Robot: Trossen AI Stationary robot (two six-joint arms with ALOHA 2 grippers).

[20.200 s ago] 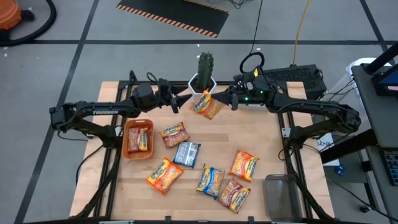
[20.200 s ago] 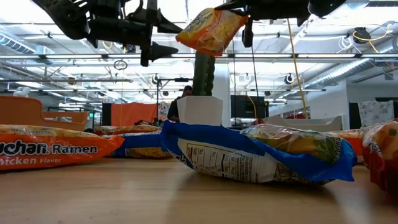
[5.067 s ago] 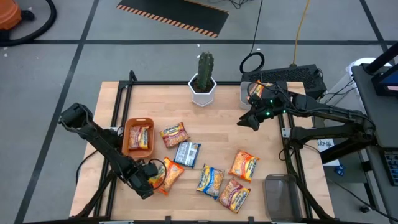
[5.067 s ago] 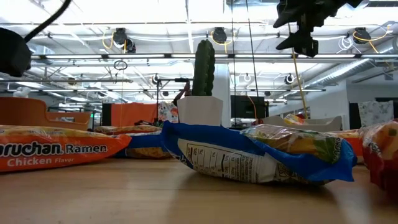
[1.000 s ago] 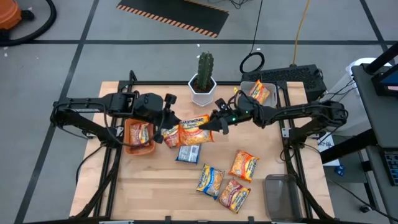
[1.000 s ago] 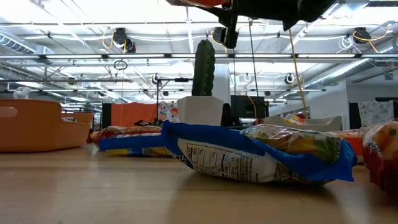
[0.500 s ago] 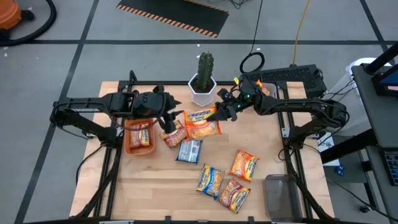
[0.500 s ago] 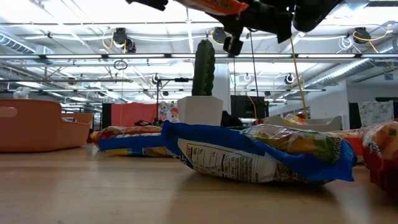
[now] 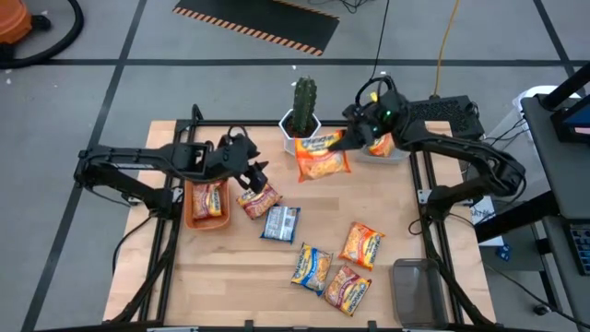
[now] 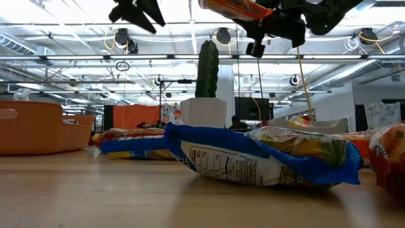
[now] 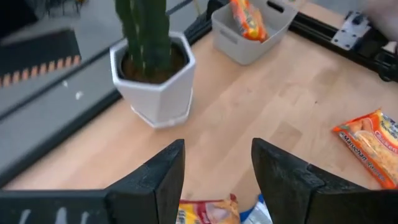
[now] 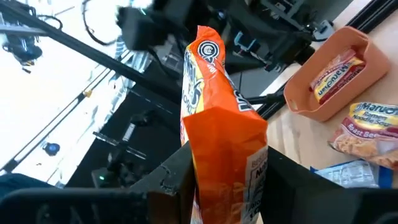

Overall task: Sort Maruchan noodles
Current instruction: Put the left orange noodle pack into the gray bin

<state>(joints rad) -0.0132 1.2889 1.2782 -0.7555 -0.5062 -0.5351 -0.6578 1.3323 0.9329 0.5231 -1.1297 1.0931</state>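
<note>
An orange Maruchan noodles packet (image 9: 321, 155) hangs in the air beside the cactus pot (image 9: 301, 131), with my right gripper (image 9: 345, 140) shut on it. My left gripper (image 9: 255, 175) stands open and empty above a red packet (image 9: 259, 199), next to the orange bin (image 9: 190, 210), which holds one packet (image 9: 209, 198). In the left wrist view its fingers (image 11: 163, 177) stand apart over bare wood and the edges of two packets. Several more packets lie flat on the table: a blue one (image 9: 279, 223) and others toward the near right (image 9: 312, 267) (image 9: 361, 244) (image 9: 346, 288). My right gripper pinches the orange packet's short end (image 12: 219, 186) between its two fingers. The fingers come roughly level from the table's right side. The packet reaches out past the fingertips, lifted clear of the table, its free end (image 9: 312, 168) toward the table's middle.
A grey bin (image 9: 398, 153) at the far right holds one orange packet (image 9: 381, 143). A clear bin (image 9: 417, 290) stands at the near right corner. The cactus (image 9: 303, 97) rises at the far middle, close to the held packet.
My left gripper has opened and let go of the orange packet, rolled its wrist and drawn back a little toward the orange bin. My right gripper has carried the packet, still clear of the table, toward the far right, from the table's middle to beside the cactus pot.
</note>
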